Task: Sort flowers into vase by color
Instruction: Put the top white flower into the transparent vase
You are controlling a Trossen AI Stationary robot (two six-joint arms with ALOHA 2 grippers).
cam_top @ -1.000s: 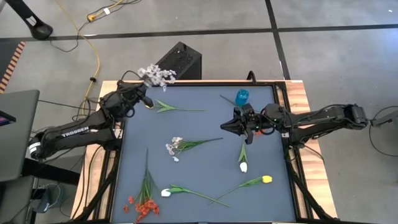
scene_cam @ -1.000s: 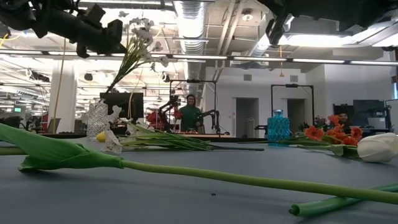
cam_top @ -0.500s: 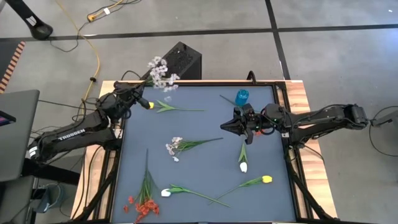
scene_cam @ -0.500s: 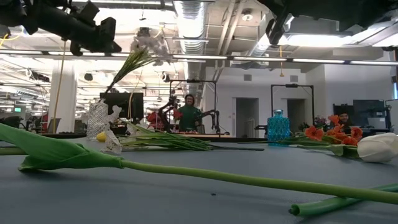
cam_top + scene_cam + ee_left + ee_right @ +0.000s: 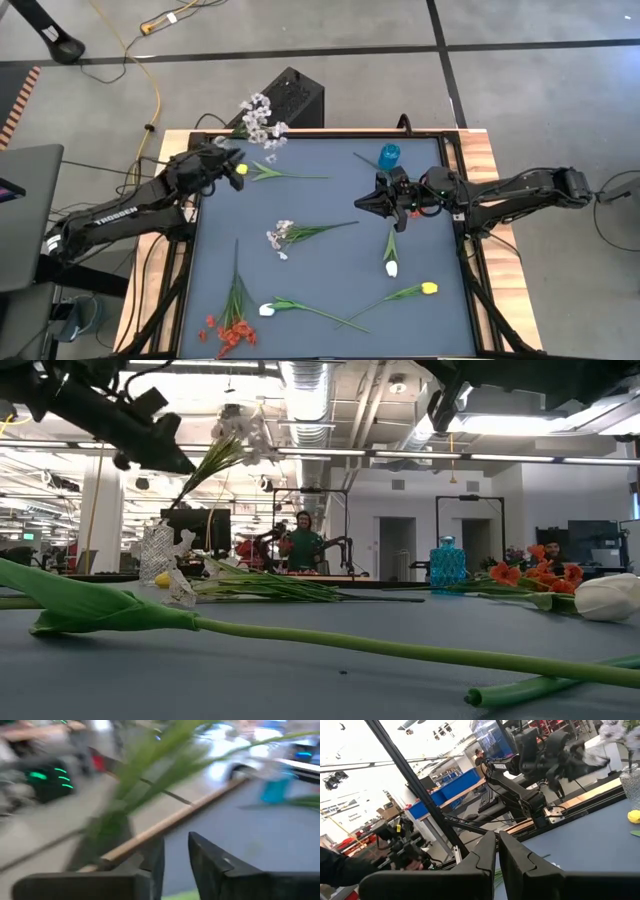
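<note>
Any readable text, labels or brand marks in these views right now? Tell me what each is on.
"TROSSEN": white letters on the left arm, high view.
Nothing else is readable: the room signage in the low view and right wrist view is too small, and the left wrist view is blurred.

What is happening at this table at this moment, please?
A two-armed robot is sorting artificial flowers into vases by colour. The left gripper is at the table's far left corner, beside a clear vase that holds a white spray; its fingers stand slightly apart with nothing between them. The right gripper waits near the blue vase. Several flowers lie on the mat, among them a yellow flower and red-orange flowers.
</note>
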